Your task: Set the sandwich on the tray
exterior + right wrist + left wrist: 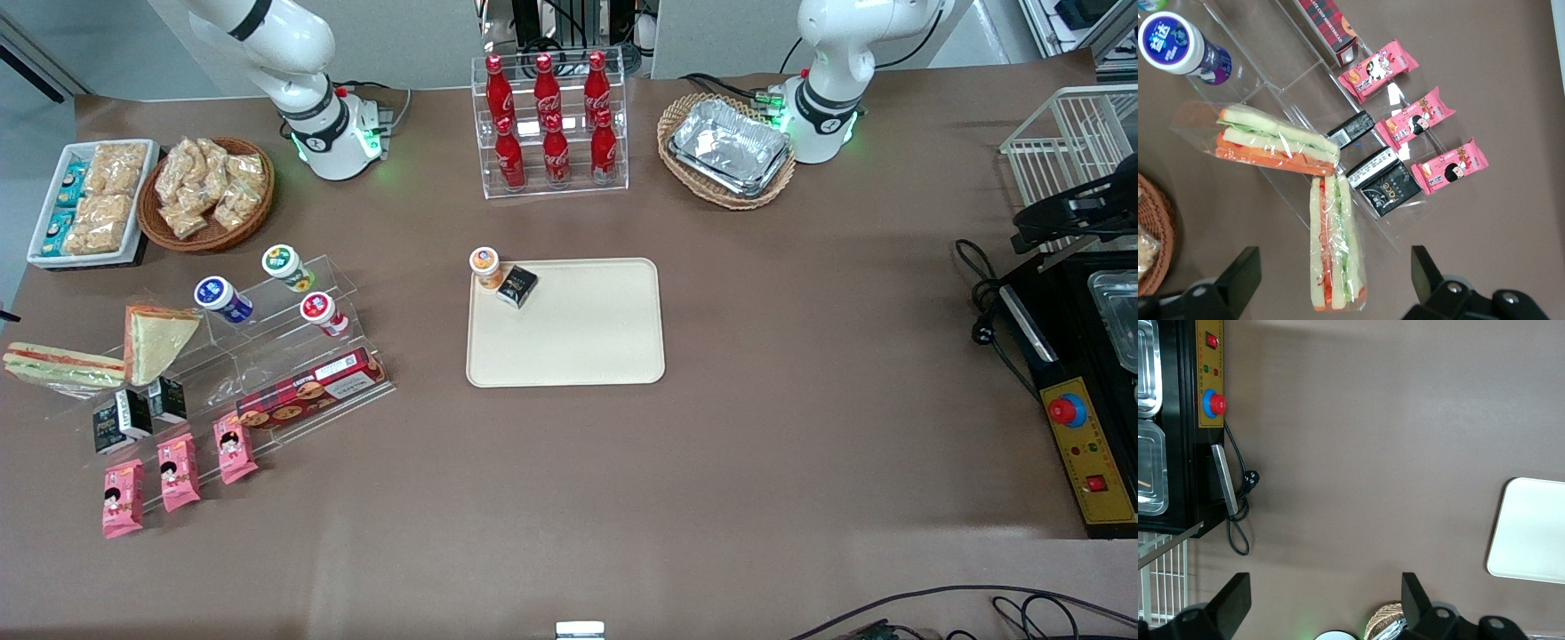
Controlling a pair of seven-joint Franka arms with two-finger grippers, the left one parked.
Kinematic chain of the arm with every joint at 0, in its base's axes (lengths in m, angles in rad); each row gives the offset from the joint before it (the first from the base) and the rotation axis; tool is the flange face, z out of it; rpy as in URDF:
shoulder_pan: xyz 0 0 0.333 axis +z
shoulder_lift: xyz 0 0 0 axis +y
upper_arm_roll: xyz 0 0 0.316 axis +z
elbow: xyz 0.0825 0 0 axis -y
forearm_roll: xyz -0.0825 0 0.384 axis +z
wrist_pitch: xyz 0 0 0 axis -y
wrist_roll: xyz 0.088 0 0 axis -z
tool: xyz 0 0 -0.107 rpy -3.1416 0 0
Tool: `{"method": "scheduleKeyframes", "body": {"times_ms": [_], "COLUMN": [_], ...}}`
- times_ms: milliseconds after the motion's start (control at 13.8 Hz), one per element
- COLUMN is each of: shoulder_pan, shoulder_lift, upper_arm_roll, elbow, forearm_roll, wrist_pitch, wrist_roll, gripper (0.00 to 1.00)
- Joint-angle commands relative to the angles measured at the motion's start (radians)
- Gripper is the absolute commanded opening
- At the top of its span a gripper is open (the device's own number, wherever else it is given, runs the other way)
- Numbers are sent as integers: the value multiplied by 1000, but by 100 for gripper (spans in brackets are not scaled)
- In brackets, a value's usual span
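Covering almost the whole front view, the brown table carried every other thing. The tray lay flat near its middle, and on its surface only two small things stood, both at its eleven o'clock corner. A clear stepped stand with bottles and packets stood at about nine o'clock from the tray, toward the working arm's end of the table. The sandwich was not on the tray: it lay on the table at nine o'clock from this stand, well apart from the tray, with its red and green stripes turned to the front camera. Its pointed end came close to a second wedge, which showed a plain pale-yellow face and leaned on the stand at about two o'clock from the sandwich. The gripper hung above the sandwich; its fingers were spread wide, high over the wrapped wedge, and they did not touch it. The two small things on the tray corner were an orange-lidded cup and a black carton, just beside each other.
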Motion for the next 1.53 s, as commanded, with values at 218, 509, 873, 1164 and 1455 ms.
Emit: {"method": "scheduleKeyframes", "body": {"times_ms": [218,509,873,1164,1455], "shoulder_pan": [-25,-58,-81,-81,-92], "shoulder_lift": [33,57,106,109,118], "upper_arm_roll": [7,7,9,9,9], "elbow": [-20,-21,-23,-56,-73], "forearm_roll": [6,6,8,9,11], "wrist_pitch": [40,54,109,147,172], "wrist_roll": [-128,-144,-159,-159,-159], "gripper": [100,100,100,100,100]}}
